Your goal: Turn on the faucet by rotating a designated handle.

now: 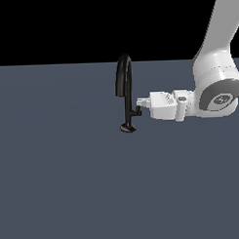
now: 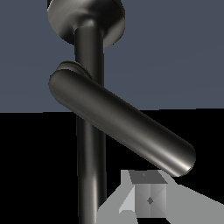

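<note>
The glossy black faucet [image 1: 124,92] stands in the middle of the exterior view, with its arched spout on top and its round base on the floor. Its short handle [image 1: 137,111] juts from the stem toward the exterior view's right. My gripper [image 1: 140,103] lies level and reaches in from that side, its tips just above the handle's end, touching or almost touching it. In the wrist view the handle [image 2: 122,124] is a thick rod crossing the faucet's stem [image 2: 89,148]. The fingertips [image 2: 148,197] sit close under the rod's free end. The gripper is shut with nothing held.
The faucet stands alone on a flat dark grey-blue floor [image 1: 70,191]. The white arm [image 1: 215,89] comes down from the upper part of the exterior view's right. Nothing else shows around the faucet.
</note>
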`<state>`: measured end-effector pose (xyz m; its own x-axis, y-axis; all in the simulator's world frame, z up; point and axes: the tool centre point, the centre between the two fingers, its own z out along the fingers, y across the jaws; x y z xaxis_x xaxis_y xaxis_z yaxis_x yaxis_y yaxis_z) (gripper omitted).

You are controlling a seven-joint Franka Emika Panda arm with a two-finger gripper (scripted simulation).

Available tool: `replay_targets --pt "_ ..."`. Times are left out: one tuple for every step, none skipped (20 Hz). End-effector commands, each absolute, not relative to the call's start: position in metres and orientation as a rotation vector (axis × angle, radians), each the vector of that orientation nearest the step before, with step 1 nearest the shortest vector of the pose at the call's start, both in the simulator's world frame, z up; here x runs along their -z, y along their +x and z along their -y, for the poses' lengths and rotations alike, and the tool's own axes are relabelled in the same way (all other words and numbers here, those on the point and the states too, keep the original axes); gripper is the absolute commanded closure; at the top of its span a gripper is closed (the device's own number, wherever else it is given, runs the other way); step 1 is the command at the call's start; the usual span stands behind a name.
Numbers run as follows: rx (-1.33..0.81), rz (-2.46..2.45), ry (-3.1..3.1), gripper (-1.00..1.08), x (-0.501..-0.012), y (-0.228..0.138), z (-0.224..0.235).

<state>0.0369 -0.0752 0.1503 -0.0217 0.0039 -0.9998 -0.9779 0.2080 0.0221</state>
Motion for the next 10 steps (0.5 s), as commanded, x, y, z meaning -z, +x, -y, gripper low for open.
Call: replay_targets --pt "-1.071 -1.317 -1.041 1.08 -0.144 0.034 0.075" --pt "-1.073 -1.318 -1.04 1.08 -0.137 0.031 0.074" --pt "-1.075 -1.319 -1.039 1.08 -0.13 0.027 0.073" --pt "-1.077 -1.321 -1.038 1.08 -0.123 0.024 0.072" --pt "-1.079 -1.322 -1.037 1.08 -0.116 0.021 0.072" --pt "-1.081 -1.323 -1.036 1.08 -0.11 0.017 0.071" --pt "-1.083 -1.324 -1.035 1.08 -0.103 0.014 0.07" --pt "-1.085 -1.326 -1.034 1.08 -0.096 0.011 0.07" --pt "-1.087 -1.327 -1.033 1.08 -0.089 0.007 0.069" --pt "-1.087 -1.327 -1.033 1.08 -0.089 0.007 0.069"
